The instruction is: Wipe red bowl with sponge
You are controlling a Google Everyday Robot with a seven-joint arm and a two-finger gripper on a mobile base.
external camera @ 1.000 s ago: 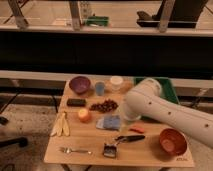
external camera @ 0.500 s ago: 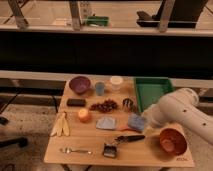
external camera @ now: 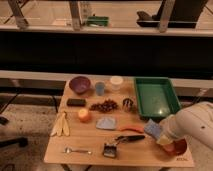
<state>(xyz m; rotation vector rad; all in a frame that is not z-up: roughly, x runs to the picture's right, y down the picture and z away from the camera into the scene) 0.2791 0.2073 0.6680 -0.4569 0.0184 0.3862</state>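
Observation:
The red bowl [external camera: 178,147] sits at the table's front right corner, mostly covered by my white arm. My gripper [external camera: 160,135] is at the bowl's left rim, shut on a blue sponge [external camera: 152,128] that sticks out to its left. A yellowish patch shows just below the sponge, against the bowl. The inside of the bowl is hidden.
On the wooden table [external camera: 90,140] are a green tray [external camera: 156,96], a metal can [external camera: 128,104], a blue-grey cloth [external camera: 106,123], a black brush [external camera: 117,144], a fork [external camera: 76,150], a banana [external camera: 61,125], an orange [external camera: 84,115] and a purple bowl [external camera: 80,84].
My arm has swung from the table's middle to the front right, carrying the blue sponge from beside the cloth to the red bowl's rim.

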